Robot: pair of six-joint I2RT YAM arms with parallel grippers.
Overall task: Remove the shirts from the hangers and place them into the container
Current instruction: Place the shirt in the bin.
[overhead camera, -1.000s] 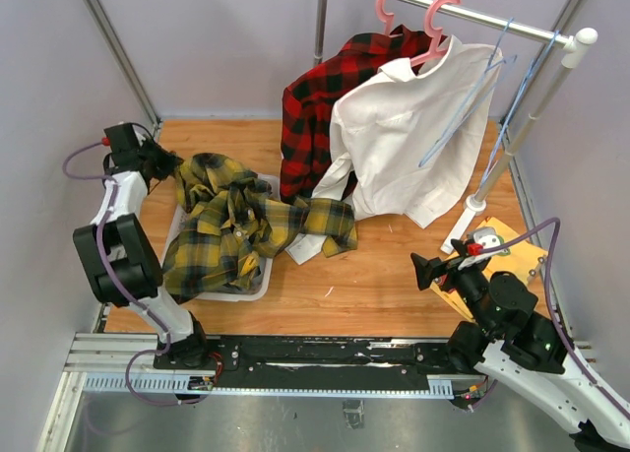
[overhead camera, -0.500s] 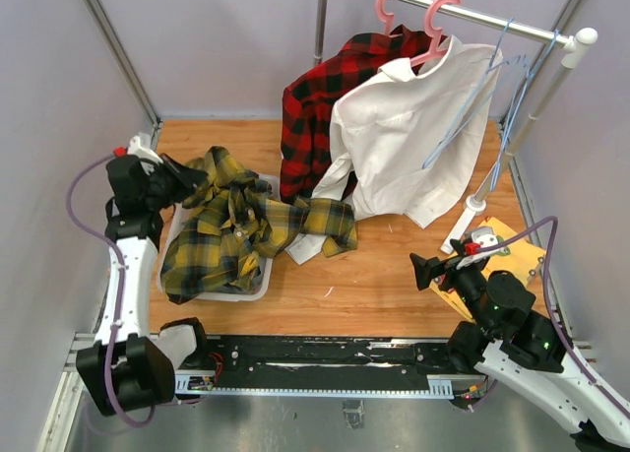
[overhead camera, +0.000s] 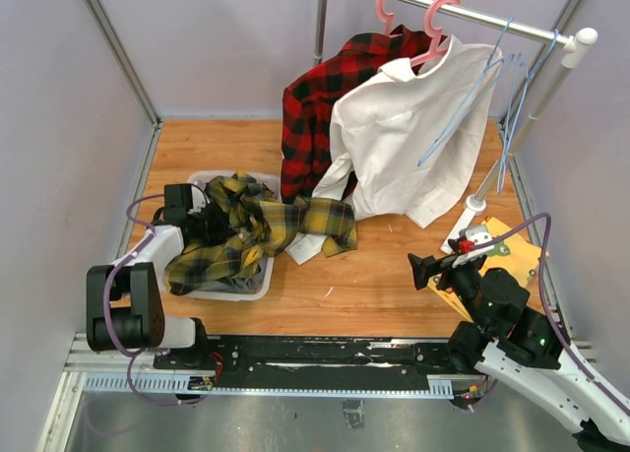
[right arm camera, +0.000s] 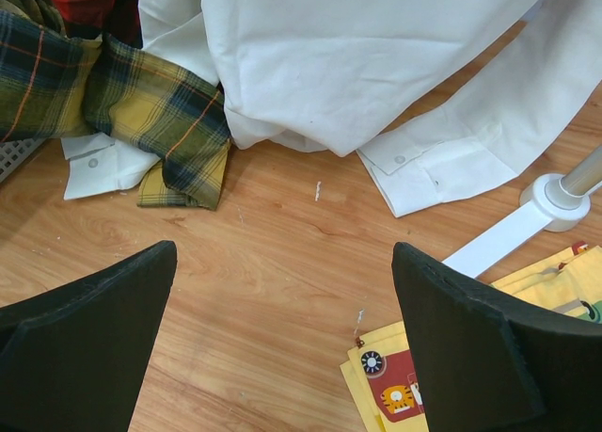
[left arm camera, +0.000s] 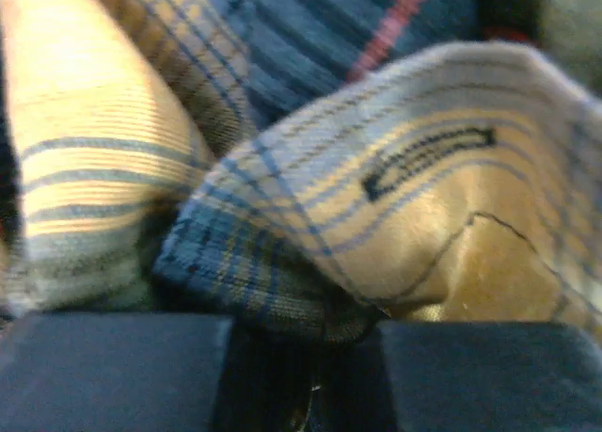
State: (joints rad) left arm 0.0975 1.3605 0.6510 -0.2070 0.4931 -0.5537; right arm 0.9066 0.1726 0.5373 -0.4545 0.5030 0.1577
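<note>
Your left gripper (overhead camera: 205,226) is buried in the yellow plaid shirt (overhead camera: 246,230), mostly inside the basket (overhead camera: 231,294); you cannot tell its grip. Meanwhile your right gripper (right arm camera: 284,281) gapes empty. Left to do: red plaid shirt (overhead camera: 315,97) and white shirt (overhead camera: 394,147) on pink hangers (overhead camera: 438,29).

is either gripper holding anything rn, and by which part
The right gripper is open and holds nothing. The left gripper is pressed into the yellow plaid shirt in the basket, a fold at its fingers; whether it grips that fold cannot be told.
</note>
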